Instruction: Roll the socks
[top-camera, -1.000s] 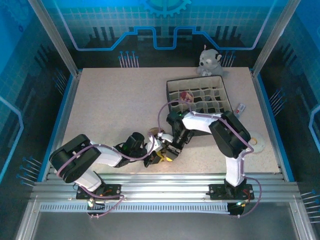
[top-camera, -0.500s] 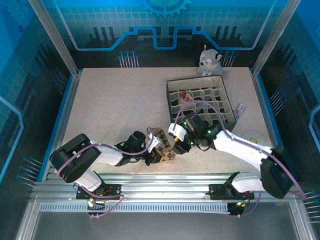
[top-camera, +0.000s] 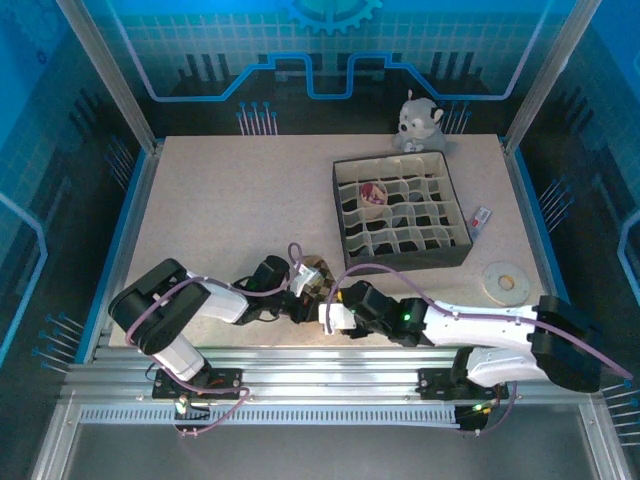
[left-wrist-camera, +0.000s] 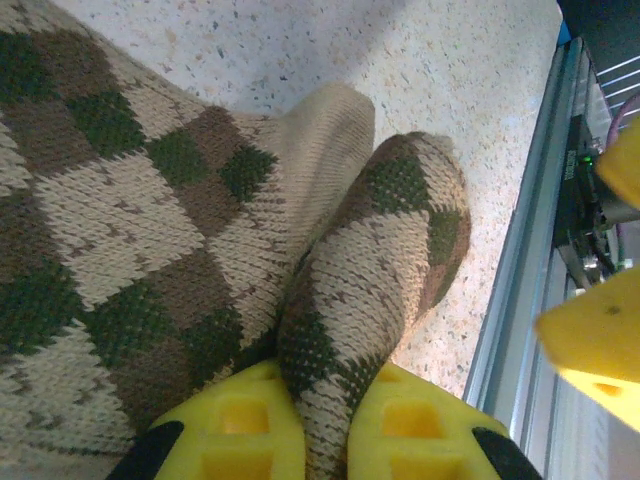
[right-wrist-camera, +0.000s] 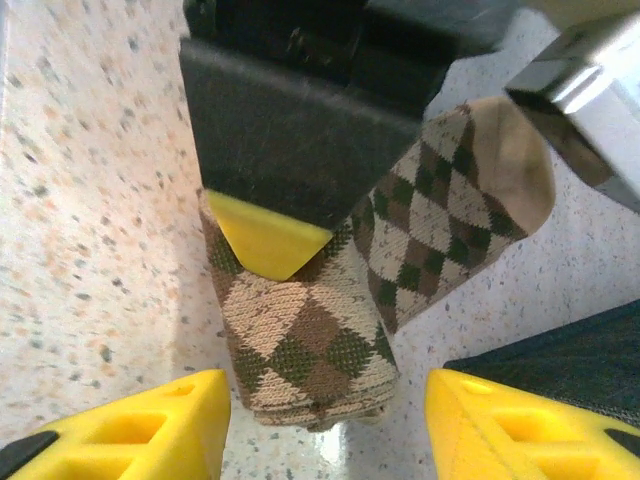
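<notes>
The brown-and-tan argyle sock lies folded near the table's front edge. My left gripper is shut on a fold of the argyle sock, its yellow fingers pinching the knit from both sides. My right gripper is open and low over the table, with the rolled end of the sock just ahead of the gap. In the top view the left gripper and right gripper meet at the sock. A beige-and-red bundle sits in one cell of the organizer.
A dark divided organizer box stands at the back right, with a grey plush toy behind it. A pale disc and a small packet lie to the box's right. The metal front rail runs close beside the sock.
The right arm has risen a little, its gripper now open in front of the sock. The left gripper has kept its hold and shifted slightly.
</notes>
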